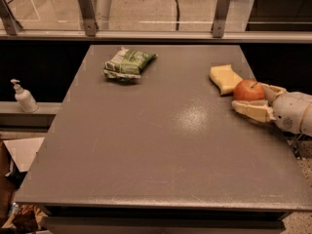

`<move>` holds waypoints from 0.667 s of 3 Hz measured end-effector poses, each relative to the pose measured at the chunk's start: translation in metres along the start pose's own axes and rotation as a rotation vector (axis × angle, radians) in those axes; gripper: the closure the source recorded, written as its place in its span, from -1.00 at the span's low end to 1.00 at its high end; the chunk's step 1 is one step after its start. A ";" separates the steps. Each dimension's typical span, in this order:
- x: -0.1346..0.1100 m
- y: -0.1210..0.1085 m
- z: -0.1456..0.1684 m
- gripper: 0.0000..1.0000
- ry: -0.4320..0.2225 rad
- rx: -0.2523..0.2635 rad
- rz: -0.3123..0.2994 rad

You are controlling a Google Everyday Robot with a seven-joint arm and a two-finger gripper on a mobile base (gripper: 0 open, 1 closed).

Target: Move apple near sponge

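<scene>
The red-orange apple point(248, 90) sits at the table's right edge, touching or almost touching the pale yellow sponge point(224, 78), which lies just to its left and behind it. My gripper point(251, 98) reaches in from the right. Its cream fingers point(251, 110) stand on either side of the apple, one in front and one behind. It is opening around the apple, which is low on the table top.
A green and white snack bag point(128, 63) lies at the back left of the grey table point(156, 145). A soap pump bottle point(24, 97) stands on a ledge off the left side. A glass railing runs behind the table.
</scene>
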State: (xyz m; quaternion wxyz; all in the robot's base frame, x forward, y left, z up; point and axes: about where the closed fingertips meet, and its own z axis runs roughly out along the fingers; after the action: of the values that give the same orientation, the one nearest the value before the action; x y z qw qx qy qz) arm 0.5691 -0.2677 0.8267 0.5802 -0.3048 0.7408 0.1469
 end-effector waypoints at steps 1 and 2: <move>0.007 -0.002 -0.005 -1.00 0.008 -0.009 0.021; 0.009 -0.003 -0.016 -1.00 -0.001 -0.029 0.036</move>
State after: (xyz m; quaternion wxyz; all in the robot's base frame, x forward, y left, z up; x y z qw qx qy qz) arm 0.5576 -0.2817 0.8232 0.5734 -0.2997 0.7437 0.1682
